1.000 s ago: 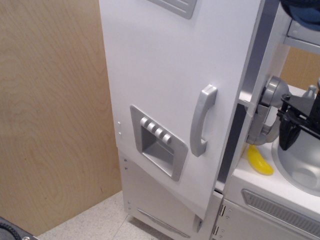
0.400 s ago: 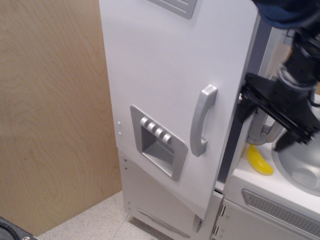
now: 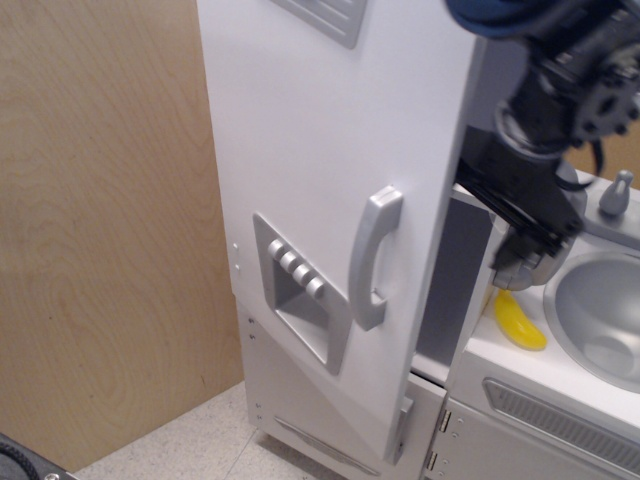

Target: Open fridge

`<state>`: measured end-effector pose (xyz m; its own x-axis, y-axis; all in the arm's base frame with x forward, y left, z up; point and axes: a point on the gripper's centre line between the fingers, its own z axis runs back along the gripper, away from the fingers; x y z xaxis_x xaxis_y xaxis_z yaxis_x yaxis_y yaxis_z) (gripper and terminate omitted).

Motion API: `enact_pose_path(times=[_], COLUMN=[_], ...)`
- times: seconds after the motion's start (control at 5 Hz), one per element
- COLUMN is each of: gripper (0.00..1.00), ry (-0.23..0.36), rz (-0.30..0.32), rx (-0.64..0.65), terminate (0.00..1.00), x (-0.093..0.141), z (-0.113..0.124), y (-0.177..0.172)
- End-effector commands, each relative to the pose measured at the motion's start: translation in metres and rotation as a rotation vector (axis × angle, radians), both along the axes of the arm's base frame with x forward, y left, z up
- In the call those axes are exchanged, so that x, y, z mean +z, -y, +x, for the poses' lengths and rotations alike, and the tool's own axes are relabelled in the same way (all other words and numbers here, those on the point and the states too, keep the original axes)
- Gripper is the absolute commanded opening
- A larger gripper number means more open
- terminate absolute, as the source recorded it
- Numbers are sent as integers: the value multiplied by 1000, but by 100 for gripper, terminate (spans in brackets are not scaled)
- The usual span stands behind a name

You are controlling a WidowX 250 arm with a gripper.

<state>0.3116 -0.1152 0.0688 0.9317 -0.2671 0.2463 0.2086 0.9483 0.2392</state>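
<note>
The fridge door [image 3: 320,130] is tall and white, with a curved silver handle [image 3: 372,258] and a grey dispenser panel [image 3: 298,300] with knobs. It stands partly open, its right edge swung out from the cabinet and a dark gap showing behind it. My black gripper [image 3: 515,200] reaches in from the upper right. It sits just behind the door's free edge, at about handle height and against the door's inner side. Its jaws are partly hidden by the door, and I cannot see how they stand.
A yellow banana [image 3: 520,320] lies on the white counter beside the grey sink bowl [image 3: 600,320], with a faucet [image 3: 615,192] behind. The sink cabinet's grey vent [image 3: 560,420] is below. The short lower door [image 3: 310,420] is shut. A wooden wall [image 3: 100,230] stands at left.
My gripper moved left from over the sink to behind the door's edge. The fridge door has swung further open, its handle shifting left.
</note>
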Motion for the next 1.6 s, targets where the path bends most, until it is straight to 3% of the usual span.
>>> enact_pose_path(times=[0.0, 0.2, 0.4, 0.6, 0.8, 1.0, 1.2, 1.4], gripper=[100, 100, 100, 100, 100, 100, 100, 100], ry=[19, 81, 95, 50, 85, 84, 84, 84], rz=[-58, -65, -93, -122, -94, -114, -114, -114], rx=[-9, 49, 192, 295, 366, 454, 454, 454], terminate=[0, 0, 0, 0, 0, 0, 0, 100], x=[32, 21, 15, 8, 4, 4, 4, 4], z=[-49, -68, -83, -86, -72, -55, -55, -55], y=[-44, -67, -91, -112, -134, -161, -161, -161])
